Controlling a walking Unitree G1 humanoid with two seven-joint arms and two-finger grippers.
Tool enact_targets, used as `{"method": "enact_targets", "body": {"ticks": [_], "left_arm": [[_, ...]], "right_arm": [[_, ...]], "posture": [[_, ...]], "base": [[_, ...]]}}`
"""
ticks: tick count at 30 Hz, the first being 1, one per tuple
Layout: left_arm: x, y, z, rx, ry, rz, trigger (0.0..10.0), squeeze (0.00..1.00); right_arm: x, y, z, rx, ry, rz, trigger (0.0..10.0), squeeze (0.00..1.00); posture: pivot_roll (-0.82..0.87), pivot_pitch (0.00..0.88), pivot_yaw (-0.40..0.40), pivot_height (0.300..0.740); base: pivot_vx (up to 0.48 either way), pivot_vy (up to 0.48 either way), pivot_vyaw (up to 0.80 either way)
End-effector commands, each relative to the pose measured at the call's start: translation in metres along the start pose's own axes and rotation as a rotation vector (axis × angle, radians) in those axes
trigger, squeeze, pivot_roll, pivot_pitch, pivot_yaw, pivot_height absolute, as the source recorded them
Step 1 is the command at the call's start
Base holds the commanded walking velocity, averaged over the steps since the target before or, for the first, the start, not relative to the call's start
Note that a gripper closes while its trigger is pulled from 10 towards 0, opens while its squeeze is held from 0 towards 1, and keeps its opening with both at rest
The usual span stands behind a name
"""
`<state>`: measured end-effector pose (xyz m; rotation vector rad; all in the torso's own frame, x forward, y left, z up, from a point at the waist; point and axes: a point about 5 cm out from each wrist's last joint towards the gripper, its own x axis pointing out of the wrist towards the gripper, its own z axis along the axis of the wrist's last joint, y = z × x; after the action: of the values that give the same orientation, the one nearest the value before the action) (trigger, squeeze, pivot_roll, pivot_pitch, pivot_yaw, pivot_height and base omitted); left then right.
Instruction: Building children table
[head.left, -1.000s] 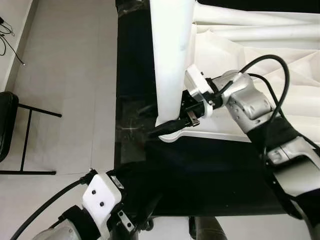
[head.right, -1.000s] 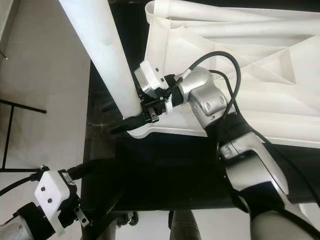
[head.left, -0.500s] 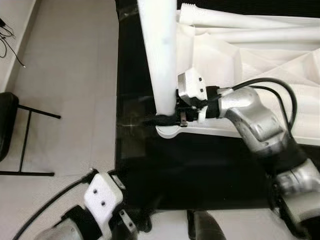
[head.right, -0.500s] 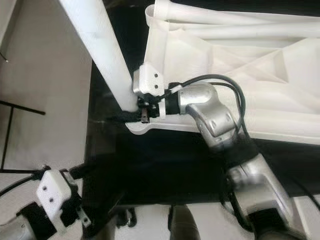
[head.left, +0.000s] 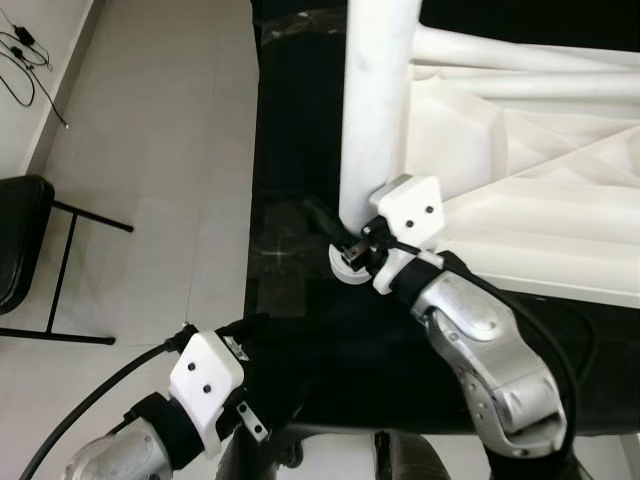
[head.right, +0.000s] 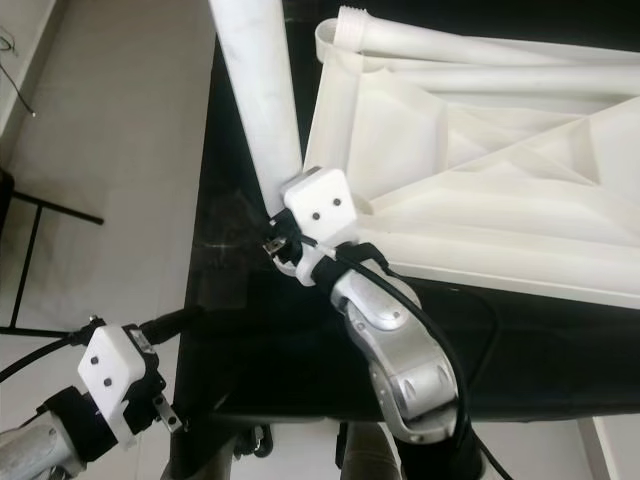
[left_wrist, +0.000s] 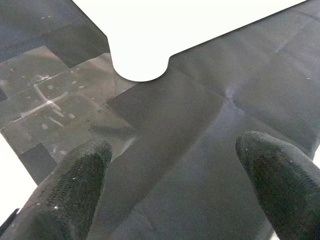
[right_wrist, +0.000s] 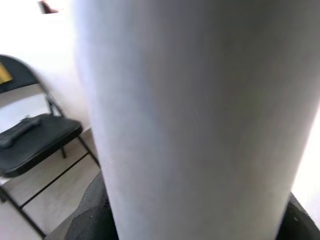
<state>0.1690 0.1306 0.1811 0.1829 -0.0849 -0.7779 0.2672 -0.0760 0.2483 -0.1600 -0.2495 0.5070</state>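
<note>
Inverted white plastic children's table (head.left: 520, 220) lies on a black tabletop (head.left: 300, 300). A white table leg (head.left: 375, 110) stands upright in its corner socket, clasped near the base by the right gripper (head.left: 352, 245). The left gripper (left_wrist: 175, 185), fingers spread and empty, hovers above the tabletop. A black folding chair (head.left: 20, 250) stands on the floor.

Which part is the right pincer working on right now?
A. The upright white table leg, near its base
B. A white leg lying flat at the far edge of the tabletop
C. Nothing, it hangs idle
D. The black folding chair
A: the right pincer sits at the base of the upright white table leg, where the leg meets the corner of the upturned white tabletop, and its wrist view looks straight at that leg.
</note>
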Motion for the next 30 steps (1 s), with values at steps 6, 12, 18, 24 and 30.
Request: {"method": "enact_targets", "body": {"ticks": [6, 12, 18, 24, 30], "left_arm": [[0.000, 0.005, -0.008, 0.012, 0.018, 0.008, 10.0, 0.00], [-0.002, 0.023, -0.007, 0.059, 0.013, 0.096, 10.0, 0.00], [-0.002, 0.030, -0.003, 0.076, 0.004, 0.120, 10.0, 0.00], [0.009, 0.060, 0.042, 0.097, -0.162, 0.161, 10.0, 0.00], [0.020, 0.063, 0.067, 0.067, -0.259, 0.099, 10.0, 0.00]], "right_arm": [[-0.008, -0.012, -0.049, 0.072, 0.246, -0.127, 10.0, 0.00], [-0.007, -0.013, -0.045, 0.136, 0.133, -0.096, 10.0, 0.00], [-0.011, -0.013, -0.045, 0.154, 0.114, -0.070, 10.0, 0.00], [-0.021, -0.009, -0.047, 0.120, 0.084, 0.034, 10.0, 0.00], [-0.022, -0.004, -0.049, 0.121, 0.062, 0.058, 10.0, 0.00]], "posture": [[0.01, 0.374, 0.092, 0.740], [0.02, 0.342, 0.104, 0.740], [0.02, 0.334, 0.114, 0.740], [0.02, 0.315, 0.129, 0.740], [0.02, 0.304, 0.138, 0.740]], "base": [[0.000, 0.000, 0.00], [0.000, 0.000, 0.00], [0.000, 0.000, 0.00], [0.000, 0.000, 0.00], [0.000, 0.000, 0.00]]}}
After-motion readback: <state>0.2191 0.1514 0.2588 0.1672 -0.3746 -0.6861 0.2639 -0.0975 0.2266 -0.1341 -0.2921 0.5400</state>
